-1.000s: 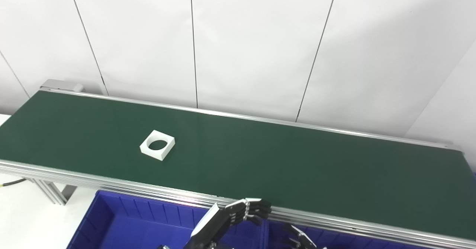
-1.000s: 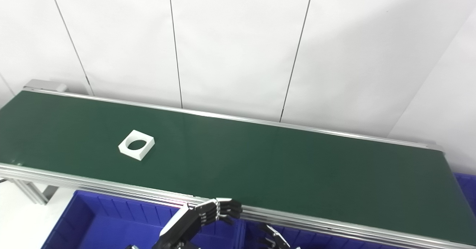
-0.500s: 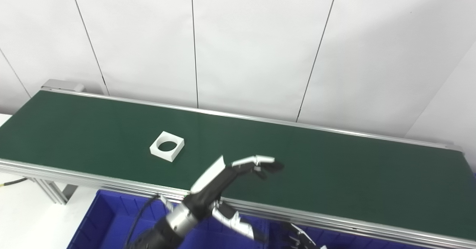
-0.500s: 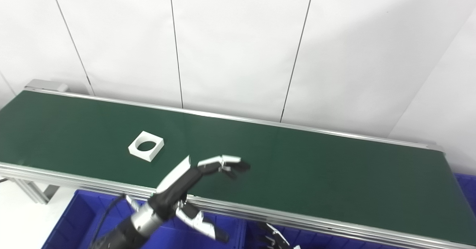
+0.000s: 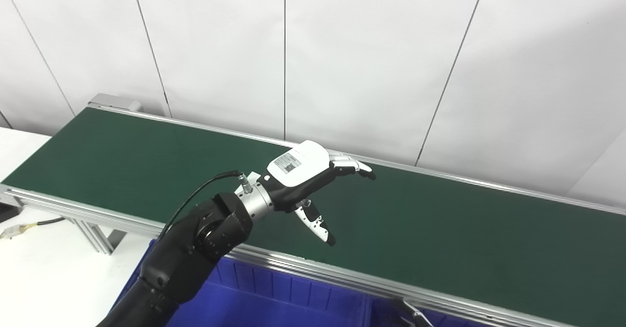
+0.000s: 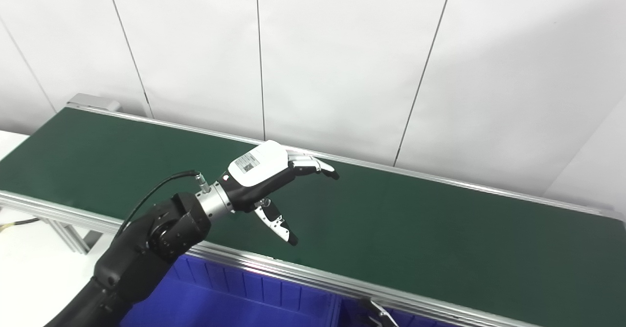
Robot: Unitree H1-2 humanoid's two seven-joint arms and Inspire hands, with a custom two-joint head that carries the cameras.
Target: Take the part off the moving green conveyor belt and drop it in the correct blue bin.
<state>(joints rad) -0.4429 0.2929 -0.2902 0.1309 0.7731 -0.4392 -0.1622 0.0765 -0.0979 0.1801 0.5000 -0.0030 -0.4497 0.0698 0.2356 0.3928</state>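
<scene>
A green conveyor belt with aluminium side rails ran from the 10 o'clock corner toward 4 o'clock, backed by a white panelled wall with thin dark seams. A white surface lay at 8 o'clock beneath the belt's near end, with a cable lying on it. The left hand was held over the middle of the belt, its white back plate facing up, its fingers stretched toward 3 o'clock and its thumb angled down toward 5 o'clock; the fingers and thumb were spread wide apart and enclosed nothing. Its dark arm rose from 7 o'clock across the near rail, with a black cable looped into the wrist. Only a white corner of the part could be seen on the belt, just behind the left wrist; the rest lay hidden behind the wrist and hand. A blue bin sat below the near rail at 6 o'clock, partly covered by the arm. Only part of the right hand showed at the lower edge, at 5 o'clock; its degree of opening could not be told.
</scene>
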